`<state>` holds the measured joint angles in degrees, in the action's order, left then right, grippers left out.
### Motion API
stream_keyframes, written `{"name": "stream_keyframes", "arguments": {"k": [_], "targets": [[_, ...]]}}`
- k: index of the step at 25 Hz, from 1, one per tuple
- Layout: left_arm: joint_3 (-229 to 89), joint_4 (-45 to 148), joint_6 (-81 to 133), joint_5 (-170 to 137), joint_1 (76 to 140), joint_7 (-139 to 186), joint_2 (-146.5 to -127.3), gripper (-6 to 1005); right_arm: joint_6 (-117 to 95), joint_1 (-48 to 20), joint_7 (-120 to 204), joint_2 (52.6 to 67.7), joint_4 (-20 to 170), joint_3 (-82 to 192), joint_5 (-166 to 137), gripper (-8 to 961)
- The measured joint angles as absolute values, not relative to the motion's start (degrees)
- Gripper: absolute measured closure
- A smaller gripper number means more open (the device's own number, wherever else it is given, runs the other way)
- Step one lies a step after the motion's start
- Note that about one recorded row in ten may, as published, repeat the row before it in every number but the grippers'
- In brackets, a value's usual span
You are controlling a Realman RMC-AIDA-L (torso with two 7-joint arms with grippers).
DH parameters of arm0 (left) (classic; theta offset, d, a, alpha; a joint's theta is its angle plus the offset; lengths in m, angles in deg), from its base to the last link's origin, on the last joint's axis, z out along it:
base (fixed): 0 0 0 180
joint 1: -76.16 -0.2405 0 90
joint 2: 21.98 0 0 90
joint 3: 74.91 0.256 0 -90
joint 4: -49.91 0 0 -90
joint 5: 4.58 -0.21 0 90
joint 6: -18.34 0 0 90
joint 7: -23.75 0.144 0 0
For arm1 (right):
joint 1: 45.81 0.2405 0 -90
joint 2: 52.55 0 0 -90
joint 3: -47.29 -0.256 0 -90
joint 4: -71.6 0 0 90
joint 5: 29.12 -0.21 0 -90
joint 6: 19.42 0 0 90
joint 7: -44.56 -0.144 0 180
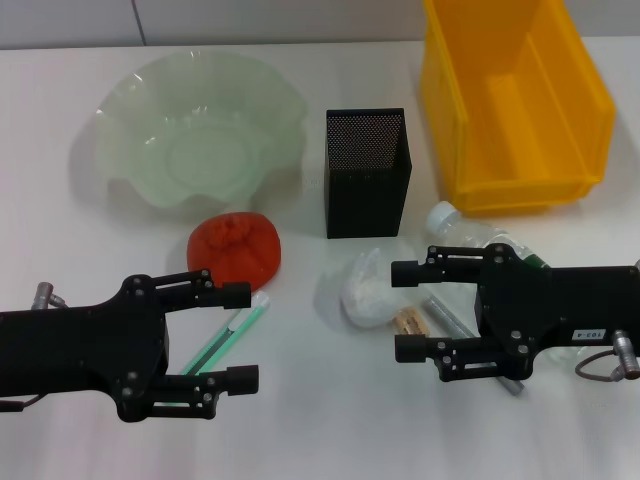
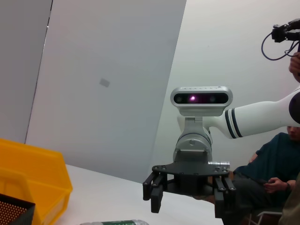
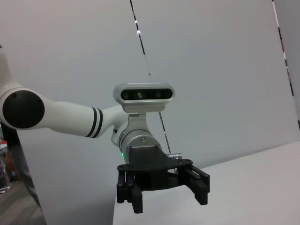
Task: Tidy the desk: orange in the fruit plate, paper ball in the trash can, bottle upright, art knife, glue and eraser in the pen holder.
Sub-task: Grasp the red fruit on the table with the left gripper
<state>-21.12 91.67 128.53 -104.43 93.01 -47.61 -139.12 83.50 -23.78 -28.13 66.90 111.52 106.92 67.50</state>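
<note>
orange (image 1: 236, 250), red-orange and lying on the desk (image 1: 300, 430) just in front of the fruit plate (image 1: 195, 130), not yet in it. head view: taking the pen holder (image 1: 367, 172) as landmark, the plate lies to its left, the yellow bin (image 1: 515, 100) to its right, and the paper ball (image 1: 372, 288) just in front of it. the bottle (image 1: 470, 232) lies on its side in front and to the right, partly under the right gripper (image 1: 418, 310), whose jaws stand apart. the left gripper (image 1: 243, 337), jaws apart, hovers in front-left, over a green-and-white pen-like item (image 1: 228, 335). left wrist view: the right gripper (image 2: 187, 197) faces the camera, empty, with the bin (image 2: 33, 178) beside it. right wrist view: the left gripper (image 3: 161, 187) shows, empty. judgement: nothing is tidied yet; a good first grasp centres the jaws on one item before closing.
</note>
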Motion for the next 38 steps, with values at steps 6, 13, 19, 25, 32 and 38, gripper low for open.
{"name": "stream_keyframes", "arguments": {"k": [6, 13, 19, 25, 32, 38], "targets": [[-21.12, 91.66, 128.54, -104.43, 93.04, -47.61, -139.14, 200, 83.32, -23.75, -28.13, 66.97, 111.23, 106.97, 67.47, 211], [-22.57, 91.62, 126.83, -104.17, 93.04, -47.03, -139.32, 203, 83.29, -23.75, -27.63, 66.98, 110.03, 106.84, 67.29, 212], [-27.67, 88.14, 119.48, -103.37, 93.7, -41.81, -140.57, 206, 82.86, -23.99, -19.87, 66.8, 101.6, 106.85, 62.01, 212], [-30.84, 75.89, 109.7, -101.51, 97.14, -30.93, -140.57, 209, 82.58, -24.57, -16.33, 66.82, 97.83, 106.8, 59.97, 212], [-30.85, 70.08, 103.34, -100.22, 98.14, -25.56, -140.71, 213, 82.04, -25.45, -16.24, 66.77, 96.13, 106.14, 59.88, 212], [-31.14, 67.42, 100.97, -99.95, 98.92, -23.77, -140.81, 216, 81.92, -25.73, -16.21, 66.74, 96.14, 106.09, 59.85, 211]]}}
